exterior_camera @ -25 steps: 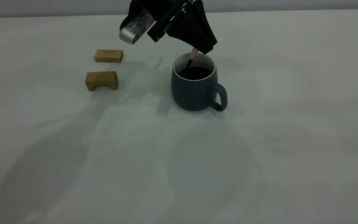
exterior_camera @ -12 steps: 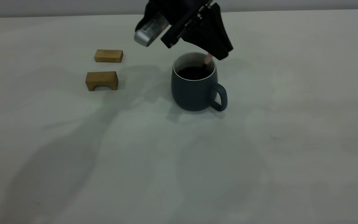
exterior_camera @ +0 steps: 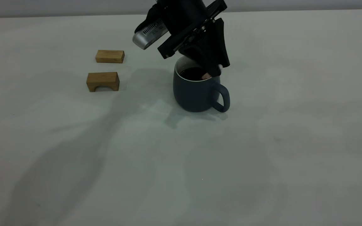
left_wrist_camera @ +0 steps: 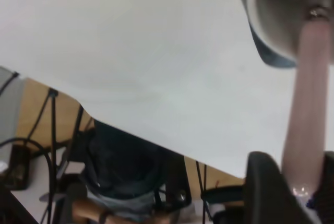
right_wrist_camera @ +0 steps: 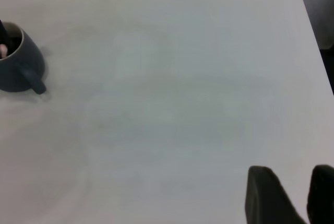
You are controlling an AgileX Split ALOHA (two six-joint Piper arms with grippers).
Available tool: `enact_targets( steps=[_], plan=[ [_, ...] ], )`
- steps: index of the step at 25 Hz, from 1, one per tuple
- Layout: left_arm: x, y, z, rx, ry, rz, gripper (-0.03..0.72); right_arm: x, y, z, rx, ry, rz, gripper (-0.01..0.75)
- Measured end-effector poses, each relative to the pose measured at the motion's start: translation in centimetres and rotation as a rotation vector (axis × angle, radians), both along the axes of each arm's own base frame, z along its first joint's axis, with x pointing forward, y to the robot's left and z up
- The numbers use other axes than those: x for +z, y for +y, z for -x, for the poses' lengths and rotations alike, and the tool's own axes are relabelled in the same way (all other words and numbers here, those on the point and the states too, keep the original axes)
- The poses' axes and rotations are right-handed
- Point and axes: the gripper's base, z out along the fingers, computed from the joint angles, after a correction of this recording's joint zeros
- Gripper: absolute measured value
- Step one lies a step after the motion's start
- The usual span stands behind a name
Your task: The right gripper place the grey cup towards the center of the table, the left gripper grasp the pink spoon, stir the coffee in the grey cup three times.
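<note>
The grey cup stands upright mid-table, handle to the right, with dark coffee inside. My left gripper hangs tilted over the cup's near right rim, opening to let go of the pink spoon, of which only a bit of pink shows below the fingers. In the left wrist view the pink spoon handle runs from my left gripper to the grey neck inside the cup. The spoon's bowl is hidden. My right gripper hovers partly open and empty far from the cup, outside the exterior view.
Two brown wooden blocks lie left of the cup: a flat one farther back and an arched one nearer. The pale table stretches bare in front and to the right. The table's edge shows in the left wrist view.
My left gripper has swung with the spoon from the cup's back left rim across to the right, then down toward its near right rim. The cup has stayed in place.
</note>
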Motion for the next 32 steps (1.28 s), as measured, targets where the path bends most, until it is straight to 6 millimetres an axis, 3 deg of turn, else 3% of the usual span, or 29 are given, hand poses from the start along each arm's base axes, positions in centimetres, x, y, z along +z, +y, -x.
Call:
enact_targets(
  steps=[3, 7, 18, 21, 24, 26, 28, 32],
  plan=[
    [0.3, 0.0, -0.3, -0.021, -0.04, -0.026, 0.404, 0.0, 0.0, 0.0, 0.0, 0.0, 0.0, 0.237],
    [2.4, 0.7, -1.6, -0.083, -0.201, -0.135, 0.434, 0.0, 0.0, 0.0, 0.0, 0.0, 0.0, 0.237],
    [14.3, 2.5, -1.6, -0.105, -0.522, -0.189, 0.436, 0.0, 0.0, 0.0, 0.0, 0.0, 0.0, 0.237],
    [17.1, 3.4, -1.3, -0.331, -0.701, -0.212, 0.436, 0.0, 0.0, 0.0, 0.0, 0.0, 0.0, 0.237],
    [20.2, 4.7, -0.1, -0.784, -0.917, -0.213, 0.436, 0.0, 0.0, 0.0, 0.0, 0.0, 0.0, 0.237],
    [21.4, 5.5, 1.5, -0.981, -0.968, -0.192, 0.436, 0.0, 0.0, 0.0, 0.0, 0.0, 0.0, 0.237],
    [22.7, 6.8, 3.5, -1.053, -0.97, -0.203, 0.436, 0.0, 0.0, 0.0, 0.0, 0.0, 0.0, 0.237],
    [23.2, 11.0, 7.6, -1.115, -0.879, -0.352, 0.436, 0.0, 0.0, 0.0, 0.0, 0.0, 0.0, 0.237]
  ],
)
